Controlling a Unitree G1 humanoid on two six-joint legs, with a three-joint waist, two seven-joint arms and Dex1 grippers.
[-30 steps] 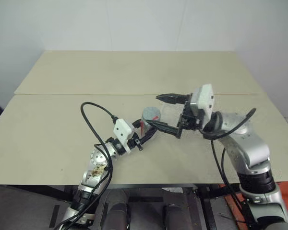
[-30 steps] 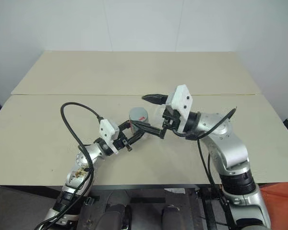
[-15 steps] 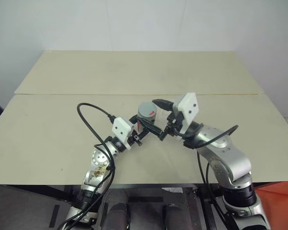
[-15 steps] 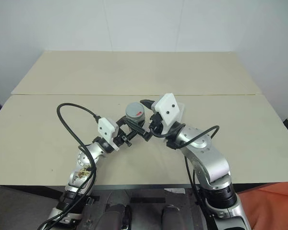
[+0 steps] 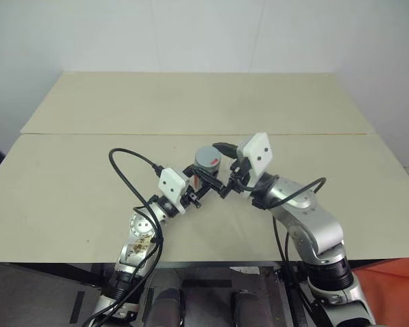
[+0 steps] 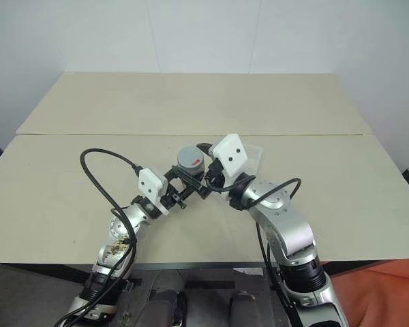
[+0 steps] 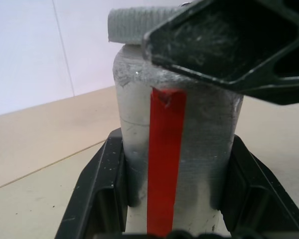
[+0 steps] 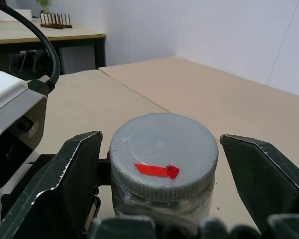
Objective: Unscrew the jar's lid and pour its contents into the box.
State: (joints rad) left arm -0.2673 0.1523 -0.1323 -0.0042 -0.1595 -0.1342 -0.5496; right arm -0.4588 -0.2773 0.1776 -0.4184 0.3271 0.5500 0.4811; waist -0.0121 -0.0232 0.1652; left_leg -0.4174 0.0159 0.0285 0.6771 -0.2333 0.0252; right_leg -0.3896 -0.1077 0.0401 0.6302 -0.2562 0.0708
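A small silver-grey jar (image 7: 199,149) with a red vertical stripe stands upright between the fingers of my left gripper (image 5: 197,185), which is shut on its body above the table. Its grey lid (image 8: 163,149), with a red mark on top, is on the jar. My right gripper (image 5: 218,167) is open, with one finger on each side of the lid and a gap at both sides. One of its fingers (image 7: 229,40) crosses in front of the lid's rim in the left wrist view. The clear box (image 6: 255,155) lies on the table just behind the right hand, partly hidden.
The beige table (image 5: 88,170) spreads wide to the left, right and back, with a seam (image 5: 123,134) running across it. A black cable (image 5: 126,170) loops up from my left forearm. Another desk (image 8: 50,32) stands in the distance.
My right gripper has swung in to the left and down, from beside the jar to either side of its lid, still open. The left gripper has kept its hold on the jar.
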